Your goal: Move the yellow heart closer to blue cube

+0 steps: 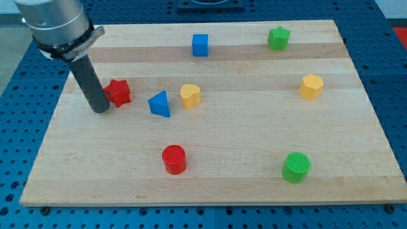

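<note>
Nearest the view's bottom, a red cylinder (173,159) is sitting left of centre and a green cylinder (296,166) is sitting toward the right, both well apart from everything else on the wooden board (356,137). Farther in, my tip (100,109) is resting at the left side, just beside a red star block (118,92), possibly touching it; there are no jaws on this rod, so nothing is spread, pressed or pinching. Right of the star a blue triangular block (159,104) is lying, and just beside it, on its right, the yellow heart (190,95) is standing, near the board's middle. A second yellow block (311,86), roughly hexagonal, is sitting far off to the right at a similar depth. Farthest back, the blue cube (200,45) is sitting almost straight beyond the heart, with bare wood between them, and a green star block (278,38) is lying to its right. Judging by looks, the heart is small, rigid and light, likely sliding easily on smooth wood and prone to spinning if struck off-centre. No holding is possible; the contact should be going on its near face, central, pushing away toward the cube. The blue triangular block is crowding the heart's left side, so approaching from the near-right seems safer.
</note>
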Controlling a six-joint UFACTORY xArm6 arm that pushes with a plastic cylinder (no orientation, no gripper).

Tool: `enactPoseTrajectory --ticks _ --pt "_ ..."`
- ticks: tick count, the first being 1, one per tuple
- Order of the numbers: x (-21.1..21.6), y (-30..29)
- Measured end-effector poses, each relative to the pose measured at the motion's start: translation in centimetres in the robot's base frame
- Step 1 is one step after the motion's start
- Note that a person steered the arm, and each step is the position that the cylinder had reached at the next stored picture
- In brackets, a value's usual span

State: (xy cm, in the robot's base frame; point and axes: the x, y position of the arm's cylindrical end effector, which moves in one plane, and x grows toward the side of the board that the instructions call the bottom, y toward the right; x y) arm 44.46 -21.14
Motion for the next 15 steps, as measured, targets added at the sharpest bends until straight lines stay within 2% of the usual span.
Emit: enactPoseTrajectory --ticks 1,3,4,5,6,8,9,12,14,15 --pt "1.4 0.0" --pt "8.7 1.6" --pt "7.7 7.7" --pt "2.3 13.0" --pt "0.5 17.5" --pt "-3.8 17.3" --pt "-6.5 15.0" --pt "-9.6 12.3" --pt "-10.1 17.2" --pt "-12.6 22.7"
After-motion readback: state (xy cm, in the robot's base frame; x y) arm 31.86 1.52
